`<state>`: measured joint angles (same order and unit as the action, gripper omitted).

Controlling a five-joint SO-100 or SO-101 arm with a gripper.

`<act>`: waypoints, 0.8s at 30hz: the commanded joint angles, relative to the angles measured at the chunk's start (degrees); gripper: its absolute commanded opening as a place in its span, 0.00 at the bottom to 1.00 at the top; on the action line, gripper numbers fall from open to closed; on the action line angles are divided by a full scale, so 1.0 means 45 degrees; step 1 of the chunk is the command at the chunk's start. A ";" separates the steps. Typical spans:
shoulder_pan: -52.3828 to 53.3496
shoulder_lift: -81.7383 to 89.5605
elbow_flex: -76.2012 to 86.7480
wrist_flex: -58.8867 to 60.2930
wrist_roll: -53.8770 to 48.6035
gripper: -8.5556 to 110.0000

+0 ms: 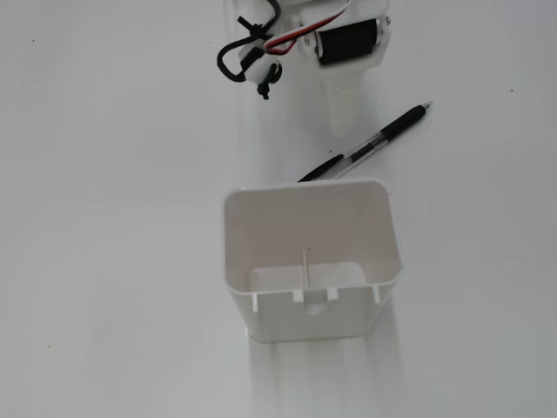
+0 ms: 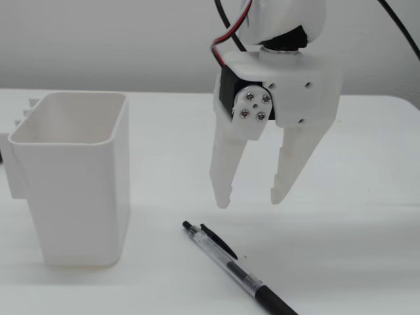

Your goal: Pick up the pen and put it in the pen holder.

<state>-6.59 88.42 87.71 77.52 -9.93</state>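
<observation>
A clear pen with black grip and clip (image 1: 370,141) lies flat on the white table just beyond the white pen holder (image 1: 306,324). In a fixed view the pen (image 2: 233,268) lies to the right of the holder (image 2: 79,197), which stands upright and looks empty. My white gripper (image 2: 251,200) hangs above the pen's clip end with its jaws open and nothing between them. Its fingertips (image 2: 223,197) are a little above the table and do not touch the pen. From above, the gripper (image 1: 341,122) shows only partly at the top edge.
The arm's black motor and red, black and white cables (image 1: 261,52) sit at the top of a fixed view. White table surface (image 1: 113,218) spreads all around.
</observation>
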 commanded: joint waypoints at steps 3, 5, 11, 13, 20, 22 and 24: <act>-0.0430 -0.0723 -0.0508 -0.0566 0.0098 0.21; -0.1035 -0.1270 -0.0527 -0.0742 0.0098 0.21; -0.1738 -0.2246 -0.1211 -0.0820 0.0078 0.21; -0.1699 -0.2344 -0.1445 -0.0820 0.0078 0.21; -0.1621 -0.3164 -0.1504 -0.1289 0.0020 0.21; -0.1621 -0.3652 -0.1504 -0.1582 0.0039 0.21; -0.1621 -0.4121 -0.1504 -0.1895 0.0039 0.21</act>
<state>-14.06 70.58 83.06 70.49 -9.58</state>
